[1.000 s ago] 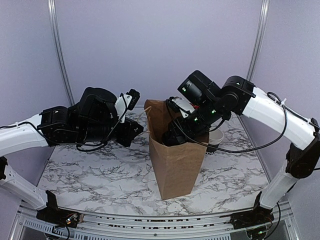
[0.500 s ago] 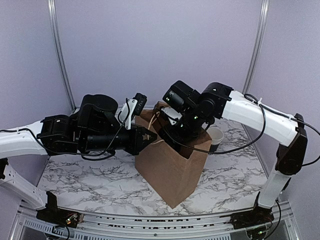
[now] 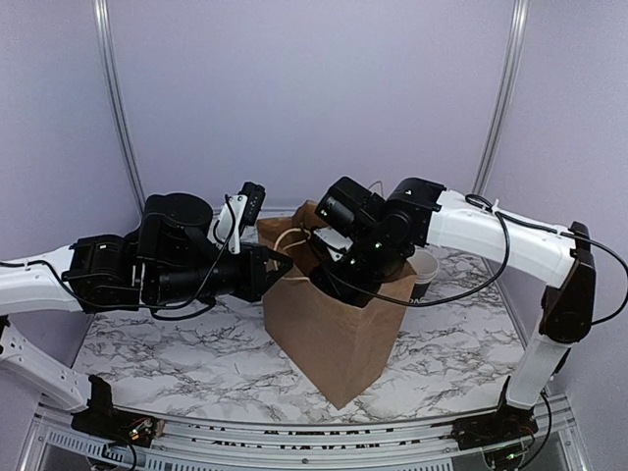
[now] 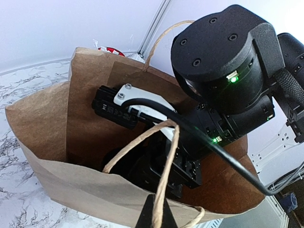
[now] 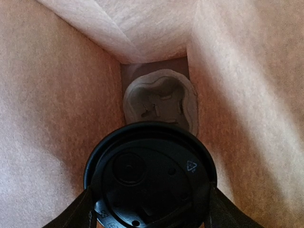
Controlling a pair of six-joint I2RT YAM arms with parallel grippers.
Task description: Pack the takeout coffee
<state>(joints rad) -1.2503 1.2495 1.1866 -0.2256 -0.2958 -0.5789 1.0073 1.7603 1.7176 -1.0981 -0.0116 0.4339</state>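
Note:
The takeout coffee point(image 5: 149, 178) shows its round black lid from above, deep inside the brown paper bag point(image 3: 334, 324). My right gripper point(image 5: 149, 209) is shut on it, with a finger point(image 5: 78, 211) on each side of the lid. In the top view the right gripper point(image 3: 332, 277) reaches into the bag's mouth and the cup is hidden. My left gripper point(image 3: 285, 265) is shut on the bag's twine handle point(image 4: 164, 175) at the near rim point(image 4: 154, 216). The bag leans to the left.
A moulded pulp cup carrier point(image 5: 161, 102) lies on the bag's floor below the cup. A white-rimmed cup point(image 3: 424, 267) stands behind the bag on the right. A red and white packet peeks over the bag's far rim. The marble table point(image 3: 177, 343) bears them all.
The bag has gone from upright to leaning left. My left gripper moved a little and kept hold of the handle. My right arm swung left and lower into the bag.

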